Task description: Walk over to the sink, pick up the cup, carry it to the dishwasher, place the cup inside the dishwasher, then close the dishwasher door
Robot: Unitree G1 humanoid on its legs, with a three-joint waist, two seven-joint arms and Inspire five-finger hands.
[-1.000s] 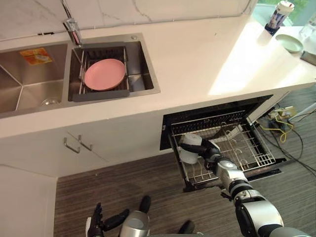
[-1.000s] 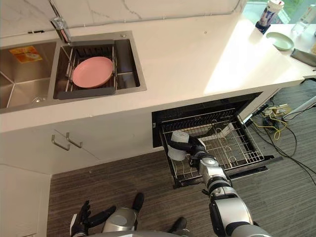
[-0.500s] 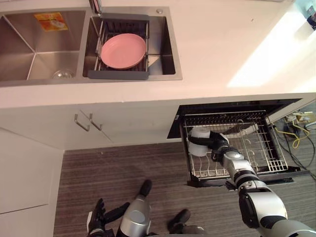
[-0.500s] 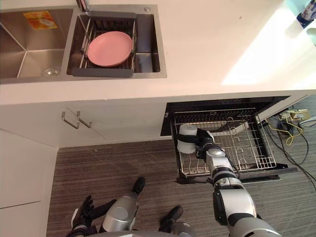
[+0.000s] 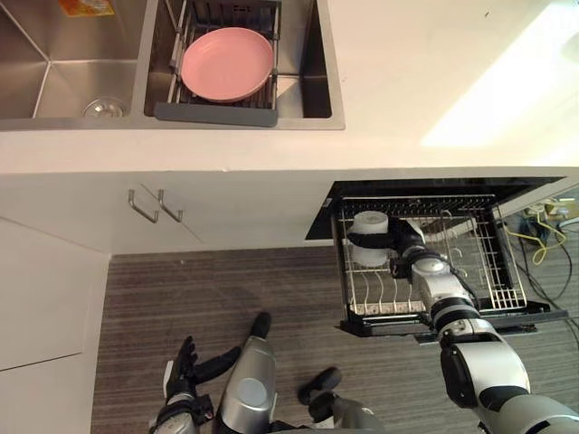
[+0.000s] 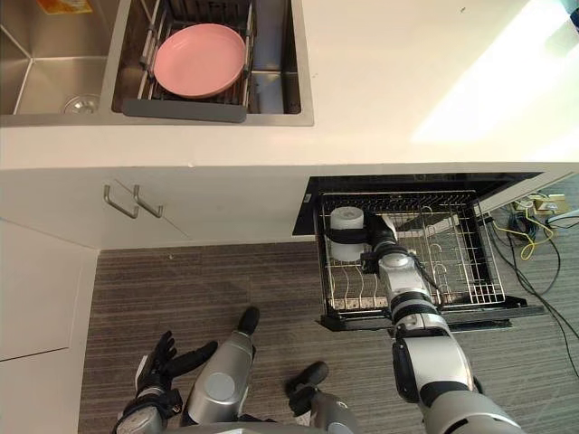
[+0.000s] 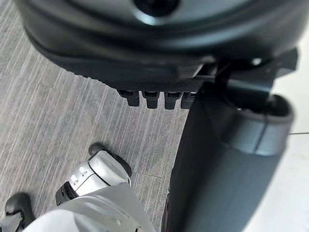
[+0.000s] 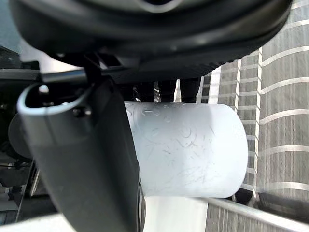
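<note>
Grey striped plank floor (image 5: 181, 289) runs along the base of a white desk (image 5: 407, 72) with pale cabinet fronts and two metal pull handles (image 5: 156, 205). Set into the desk is a steel double sink (image 5: 54, 86); its right basin carries a dark drain rack (image 5: 213, 113) with a pink plate (image 5: 227, 64) lying flat on it, and an orange-yellow item (image 5: 88, 6) sits at the far edge of the left basin. To the right of the handles the dishwasher (image 5: 407, 187) stands open, its wire basket (image 5: 488, 271) drawn out over the lowered dark door (image 5: 538, 314). Right robot hand (image 5: 404, 246) reaches into the basket's left rear corner with fingers and thumb curled round a white cup (image 5: 369, 222). The right wrist view confirms the grip: the thumb (image 8: 82, 159) lies across the cup's frosted side, with the basket's wires beside it. The cup is inside the basket, close to its left wall; whether it rests on the wires cannot be told. Left robot hand (image 5: 184, 372) hangs low over the floor, well apart from the dishwasher, with its fingers (image 7: 154, 99) straight and spread and nothing in it.
</note>
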